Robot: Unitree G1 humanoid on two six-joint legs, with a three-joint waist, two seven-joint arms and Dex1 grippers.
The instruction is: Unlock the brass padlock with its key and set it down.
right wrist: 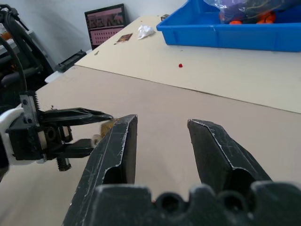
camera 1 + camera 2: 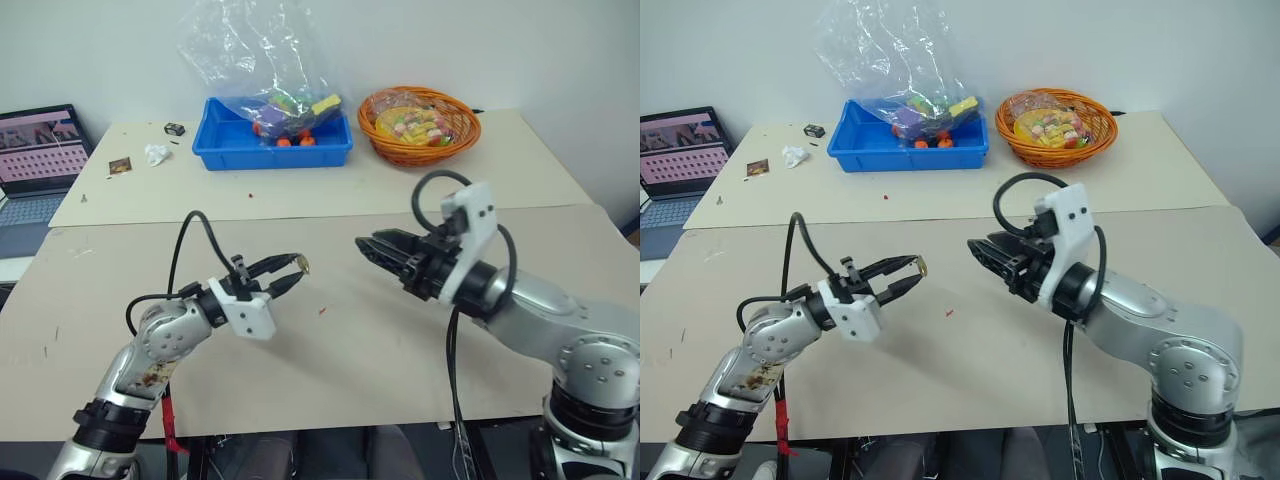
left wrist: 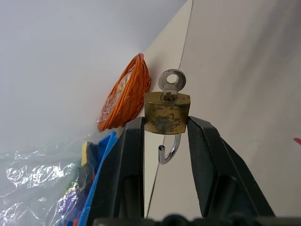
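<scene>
Jaws of the left gripper (image 3: 166, 123) clamp the brass padlock (image 3: 167, 112) by its two side faces, right at the fingertips; body scuffed, silvery shackle (image 3: 170, 148) swung free at one end and hanging back between the fingers. Key (image 3: 171, 84) seated in the padlock's far face, ring head pointing away from the jaws. Right gripper (image 1: 162, 129): jaws parted, nothing between them, held above the table and facing the left gripper, a gap between the two sets of tips. Beige tabletop (image 2: 380, 330) lies below both grippers. Beyond the jaws, on the rear table: blue plastic tray (image 2: 272, 140) with a clear bag of coloured toys, orange wicker basket (image 2: 420, 125) of wrapped sweets beside it. Laptop (image 2: 35, 150), screen lit, sits off the left gripper's outer side.
</scene>
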